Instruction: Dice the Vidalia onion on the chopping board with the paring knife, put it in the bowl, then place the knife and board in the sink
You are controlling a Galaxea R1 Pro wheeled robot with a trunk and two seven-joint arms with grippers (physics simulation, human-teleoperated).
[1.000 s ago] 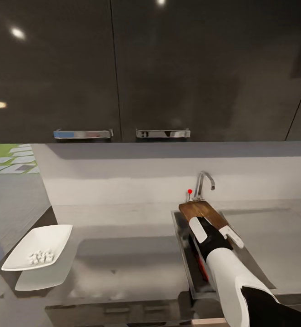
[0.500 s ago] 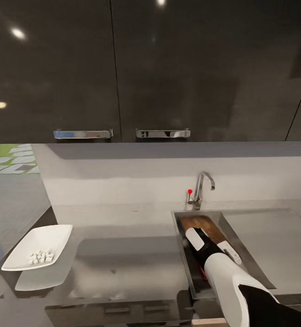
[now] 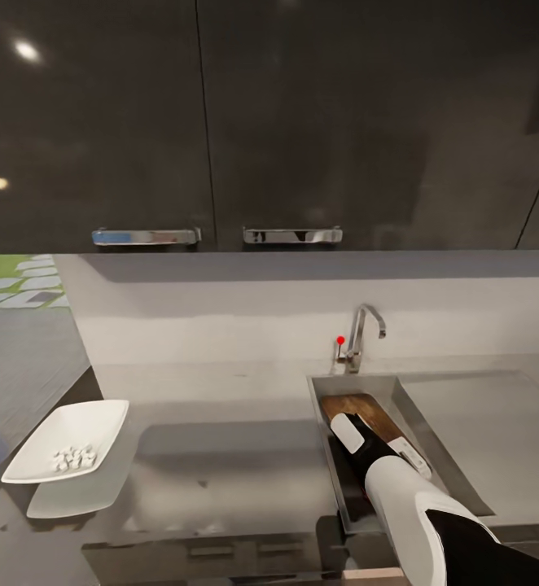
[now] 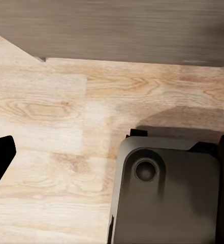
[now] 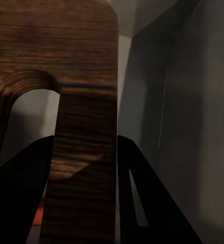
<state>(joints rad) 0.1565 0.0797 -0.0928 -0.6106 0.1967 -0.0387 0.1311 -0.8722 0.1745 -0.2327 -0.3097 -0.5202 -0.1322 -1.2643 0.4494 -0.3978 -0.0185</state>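
Observation:
The dark-brown chopping board (image 3: 365, 409) lies tilted inside the grey sink (image 3: 404, 396), its far end toward the tap (image 3: 361, 332). My right gripper (image 3: 379, 443) is shut on the board's near end. In the right wrist view the strip of board (image 5: 84, 101) beside the handle slot runs between my black fingers (image 5: 142, 203). A sliver of orange-red (image 5: 39, 217) shows beneath the board, perhaps the paring knife. The white square bowl (image 3: 46, 443) sits on the countertop (image 3: 221, 456) at the left with pale diced onion (image 3: 74, 458) in it. The left gripper's fingers (image 4: 0, 160) stand wide apart over the floor.
Dark upper cabinets with chrome handles (image 3: 146, 236) hang above the pale backsplash. The drainboard (image 3: 489, 423) lies right of the basin. The counter's left end is beside the bowl. In the left wrist view the robot's dark base (image 4: 165, 198) stands on the wooden floor (image 4: 66, 122).
The right gripper has lowered the chopping board from above the sink's rim down into the basin and drawn it toward me. The head view has shifted slightly.

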